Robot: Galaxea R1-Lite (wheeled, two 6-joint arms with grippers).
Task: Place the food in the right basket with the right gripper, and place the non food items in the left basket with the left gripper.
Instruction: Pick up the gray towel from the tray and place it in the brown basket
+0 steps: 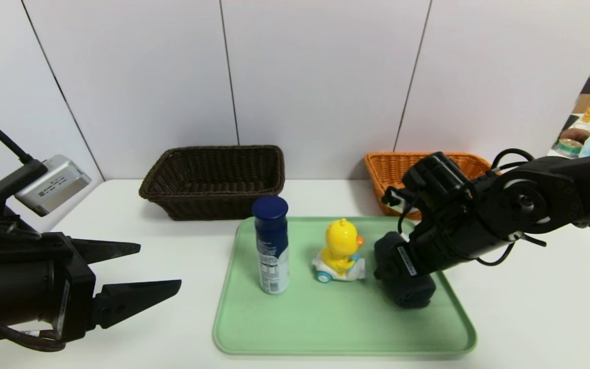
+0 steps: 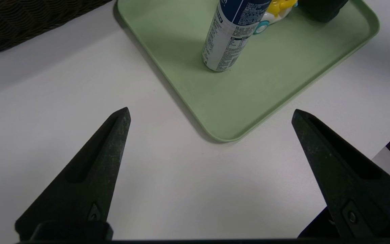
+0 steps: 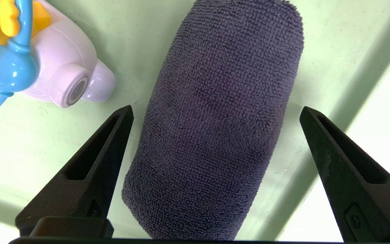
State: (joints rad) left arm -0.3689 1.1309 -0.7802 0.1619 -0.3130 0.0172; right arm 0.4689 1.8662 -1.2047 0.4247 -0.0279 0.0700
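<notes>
Rolled dark towel (image 3: 215,128) lies on its side on the green tray (image 1: 325,328), toward the tray's right edge; right gripper (image 3: 215,112) hangs directly over it, pointing steeply down, jaws spread wide with one finger (image 3: 90,169) on each flank of the roll; nothing clamped, and the wrist view doesn't settle whether the tips touch the cloth or the tray; in the head view the right arm covers much of the towel (image 1: 410,292), only the far and near ends show beside the gripper. Just left of the towel stands a yellow duck toy (image 1: 341,251) on a white wheeled base, upright, close to the roll but apart from it; further left on the same tray a blue-capped spray can (image 1: 272,246) stands upright, white lower body with printed label, well apart from the duck. Left gripper (image 1: 159,269) is held raised at the robot's left, off the tray over bare white table (image 1: 136,318), jaws fully apart, empty, aimed toward the tray's near left corner. Behind the tray, dark brown wicker basket (image 1: 213,179) on the left and orange wicker basket (image 1: 392,169) on the right, both against the white wall panels; the orange one is partly hidden behind the right arm; can't see its contents.
</notes>
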